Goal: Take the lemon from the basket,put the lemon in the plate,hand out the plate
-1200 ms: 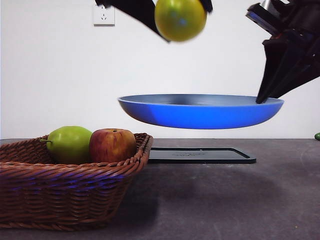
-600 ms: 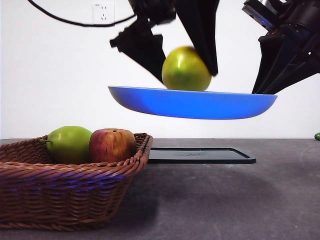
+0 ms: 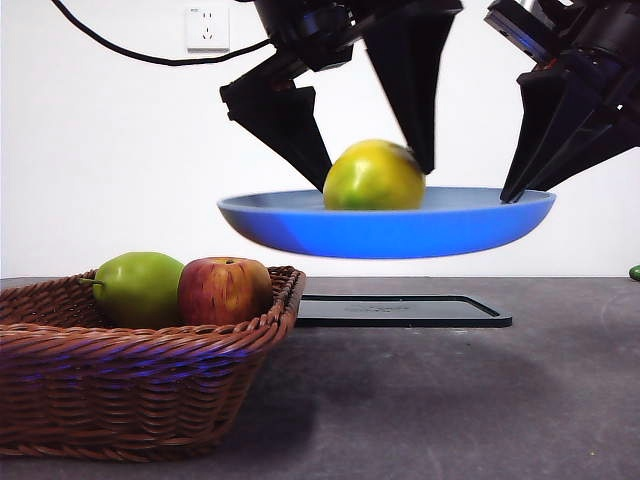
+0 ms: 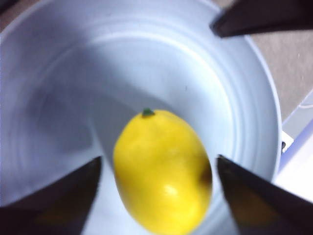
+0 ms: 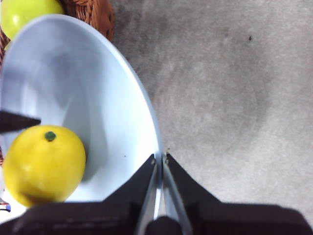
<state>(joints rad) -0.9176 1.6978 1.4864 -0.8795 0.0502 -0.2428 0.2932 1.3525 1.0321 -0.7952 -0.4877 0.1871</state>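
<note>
The yellow-green lemon (image 3: 375, 177) lies in the blue plate (image 3: 400, 232), which hangs level in the air above the table. My left gripper (image 3: 378, 180) straddles the lemon from above with its jaws spread, a gap on each side. In the left wrist view the lemon (image 4: 164, 171) rests on the plate's floor (image 4: 63, 73) between the open jaws. My right gripper (image 3: 510, 195) is shut on the plate's right rim; its wrist view shows the jaws (image 5: 160, 159) pinching the rim (image 5: 146, 112), with the lemon (image 5: 43, 164) inside. The wicker basket (image 3: 130, 380) stands at the front left.
A green pear-like fruit (image 3: 140, 288) and a red-yellow apple (image 3: 225, 290) lie in the basket. A flat black tray (image 3: 400, 310) lies on the table under the plate. A small green thing (image 3: 634, 272) shows at the right edge.
The left gripper has come down with the lemon from above the plate into it. Its jaws have spread, and the lemon now rests in the plate. The plate stays held up.
</note>
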